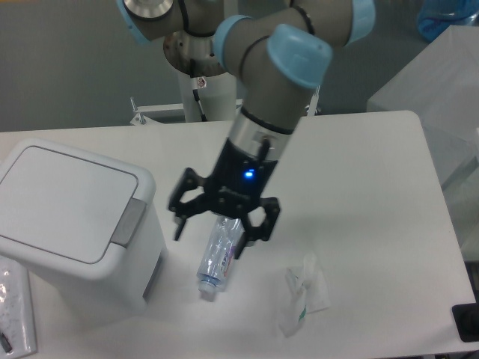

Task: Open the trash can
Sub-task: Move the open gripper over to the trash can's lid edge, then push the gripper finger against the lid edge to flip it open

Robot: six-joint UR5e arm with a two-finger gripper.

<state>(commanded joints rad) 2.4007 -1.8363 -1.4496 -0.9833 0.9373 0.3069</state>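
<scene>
The trash can (75,224) is a boxy white bin at the left of the table. Its flat white lid (63,200) lies shut, and a grey push-button strip (129,222) sits on the rim at the lid's right edge. My gripper (213,233) hangs to the right of the bin, above the table, with its black fingers (179,217) spread open and nothing between them. It is clear of the bin and a little right of the grey strip.
A clear plastic bottle (218,258) lies on the white table (359,187) under the gripper. A crumpled clear wrapper (303,295) lies to its right. A bagged item (15,314) sits at the bottom left corner.
</scene>
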